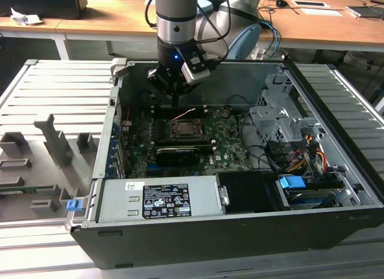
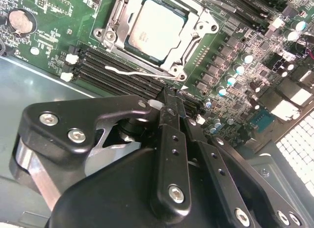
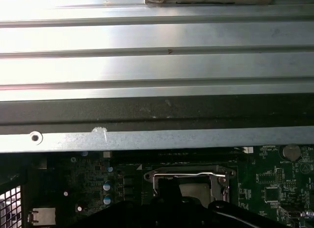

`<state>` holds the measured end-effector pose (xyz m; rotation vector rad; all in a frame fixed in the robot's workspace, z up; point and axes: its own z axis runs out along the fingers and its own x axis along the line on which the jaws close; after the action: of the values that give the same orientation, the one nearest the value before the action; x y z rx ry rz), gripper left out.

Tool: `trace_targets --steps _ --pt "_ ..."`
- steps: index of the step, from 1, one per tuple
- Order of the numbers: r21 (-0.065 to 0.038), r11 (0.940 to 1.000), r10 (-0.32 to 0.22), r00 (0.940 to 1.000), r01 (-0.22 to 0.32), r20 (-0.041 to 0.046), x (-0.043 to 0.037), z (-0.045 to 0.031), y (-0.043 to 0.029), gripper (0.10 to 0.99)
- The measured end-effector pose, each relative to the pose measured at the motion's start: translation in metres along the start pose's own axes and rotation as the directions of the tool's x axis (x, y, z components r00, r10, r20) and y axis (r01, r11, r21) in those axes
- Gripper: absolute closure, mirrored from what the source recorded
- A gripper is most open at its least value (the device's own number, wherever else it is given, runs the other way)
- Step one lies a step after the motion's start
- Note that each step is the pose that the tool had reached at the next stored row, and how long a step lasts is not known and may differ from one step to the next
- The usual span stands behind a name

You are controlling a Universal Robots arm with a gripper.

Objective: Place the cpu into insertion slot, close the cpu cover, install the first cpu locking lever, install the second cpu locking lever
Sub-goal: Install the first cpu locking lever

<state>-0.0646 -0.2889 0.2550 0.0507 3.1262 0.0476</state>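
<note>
gripper [image 2: 169, 108]: foreground of the second wrist view, fingers pressed together, holding nothing, tips beside a thin locking lever [image 2: 142, 72]. cpu [image 2: 156, 28]: upper centre, seated in insertion slot [image 2: 110, 19]. cpu cover [image 2: 194, 34]: apparently closed. levers: latching unclear.

Silvery cpu [image 2: 156, 29] seated in insertion slot [image 2: 194, 55]

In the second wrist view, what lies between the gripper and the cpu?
In the second wrist view, black memory slots and a thin silver lever lie between the gripper and the cpu.
</note>
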Motion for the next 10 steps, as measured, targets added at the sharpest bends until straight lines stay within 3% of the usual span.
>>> trace_targets --steps 10 --pt "0.0 1.0 -0.001 1.0 0.001 0.0 -0.0034 0.0011 0.0001 0.98"
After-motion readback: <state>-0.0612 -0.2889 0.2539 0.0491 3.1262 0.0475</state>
